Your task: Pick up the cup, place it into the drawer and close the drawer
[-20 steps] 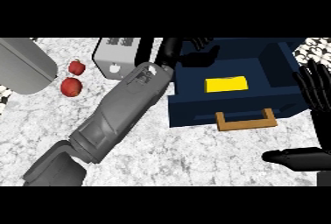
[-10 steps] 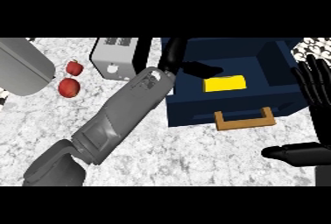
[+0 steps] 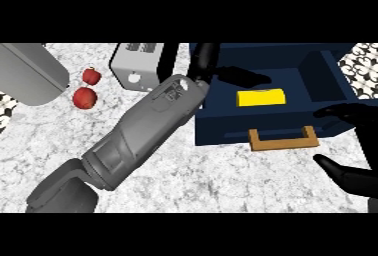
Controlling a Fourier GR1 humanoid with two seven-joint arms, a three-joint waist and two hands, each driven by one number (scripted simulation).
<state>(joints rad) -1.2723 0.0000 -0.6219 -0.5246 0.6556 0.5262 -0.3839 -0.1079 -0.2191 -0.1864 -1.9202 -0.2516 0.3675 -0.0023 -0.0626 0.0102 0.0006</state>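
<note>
The yellow cup [image 3: 260, 97] lies on its side inside the open navy drawer [image 3: 221, 127], with nothing holding it. My left hand [image 3: 206, 59] hovers over the drawer's back left corner, its fingers [image 3: 244, 76] stretched out just left of and behind the cup and apart from it. The grey left forearm [image 3: 148, 127] runs diagonally across the counter. At the right edge my right hand [image 3: 353, 116] is open, its fingers by the drawer's front right corner and its thumb [image 3: 347, 177] lower down. The wooden drawer handle [image 3: 284, 140] sticks out at the front, untouched.
A white-grey boxy appliance [image 3: 136, 65] stands left of the drawer. Two red fruits [image 3: 91, 75] [image 3: 85, 98] lie further left, next to a large grey object [image 3: 29, 72]. Speckled countertop [image 3: 221, 175] stretches in front of the drawer.
My left hand has moved slightly further right behind the cup. My right hand's fingers have come down and leftward to the drawer's front right corner.
</note>
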